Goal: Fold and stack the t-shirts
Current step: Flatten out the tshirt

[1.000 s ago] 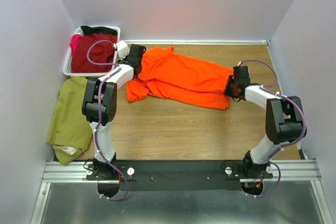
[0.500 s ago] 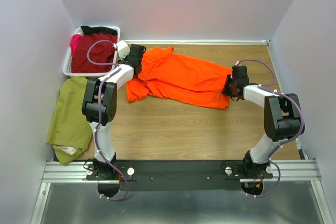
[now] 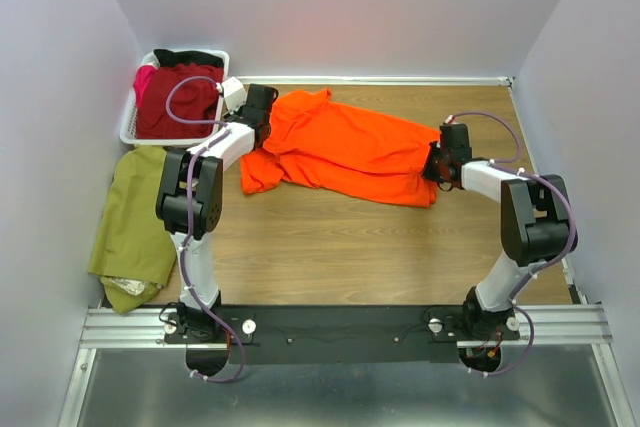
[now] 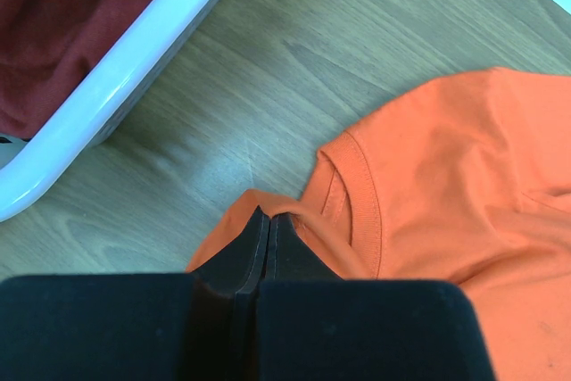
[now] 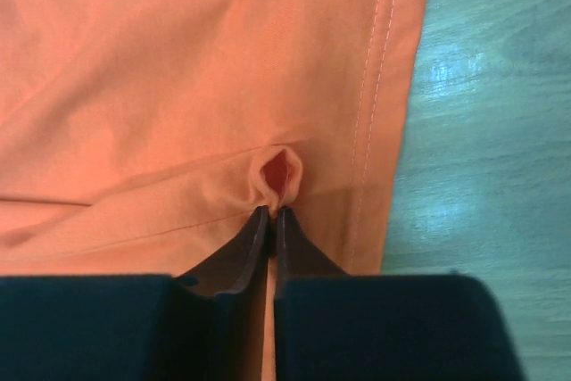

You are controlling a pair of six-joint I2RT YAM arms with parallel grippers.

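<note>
Wooden table (image 3: 330,247): basket (image 3: 140,139) near orange t-shirt (image 3: 350,152)

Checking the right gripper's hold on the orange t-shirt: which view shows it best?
Right wrist view: the right gripper pinches a pucker of the orange t-shirt beside the hem stitching. The top view shows only the gripper at the shirt's edge; the left wrist view, just the collar.

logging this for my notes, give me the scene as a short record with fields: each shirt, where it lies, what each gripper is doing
orange t-shirt: laid out across the table, not yet folded
left gripper: shut on the orange t-shirt beside its collar
right gripper: shut on a pinched fold near the hem
dark red t-shirt: in the white basket
olive green t-shirt: lying left of the left arm
</note>
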